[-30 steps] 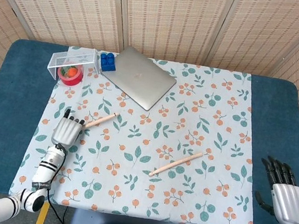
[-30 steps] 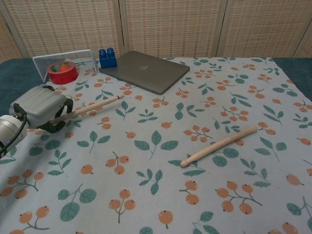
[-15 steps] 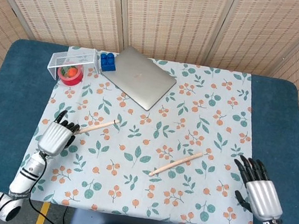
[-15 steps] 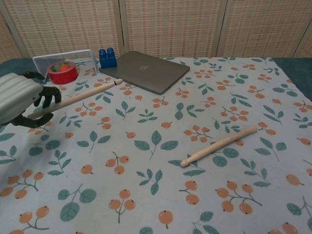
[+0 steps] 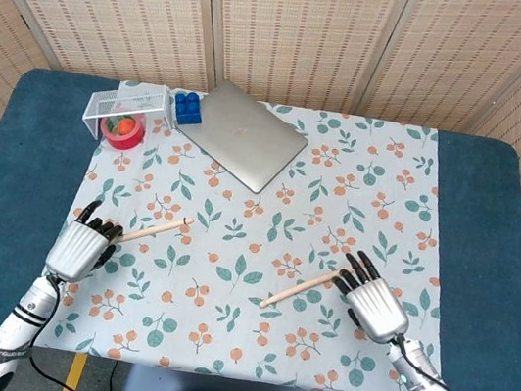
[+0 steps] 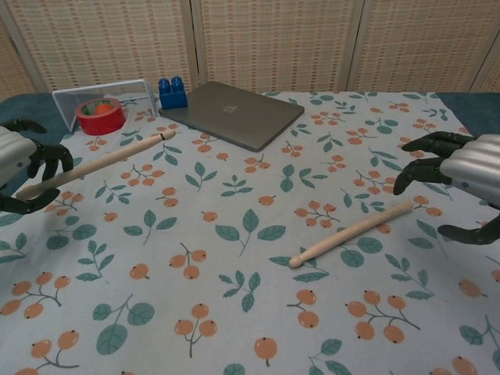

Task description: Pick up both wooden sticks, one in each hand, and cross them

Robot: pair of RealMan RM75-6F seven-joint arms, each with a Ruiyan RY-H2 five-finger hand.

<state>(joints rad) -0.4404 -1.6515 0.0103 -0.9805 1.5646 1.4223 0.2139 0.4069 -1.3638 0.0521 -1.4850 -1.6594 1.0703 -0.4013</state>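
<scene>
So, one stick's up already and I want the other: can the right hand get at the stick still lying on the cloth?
Probably yes: the right hand hovers open beside the stick's far end, nothing between them.

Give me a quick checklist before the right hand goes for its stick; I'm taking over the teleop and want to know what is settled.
1. Left hand holds the first stick: ok.
2. That stick is off the cloth: ok, its far end shows raised in the chest view.
3. Second stick lies flat and unobstructed: ok.
4. Right hand open, fingers apart: ok.
5. Right hand touching the second stick: cannot tell; its fingertips are at the stick's end.
6. Laptop clear of both sticks: ok.
</scene>
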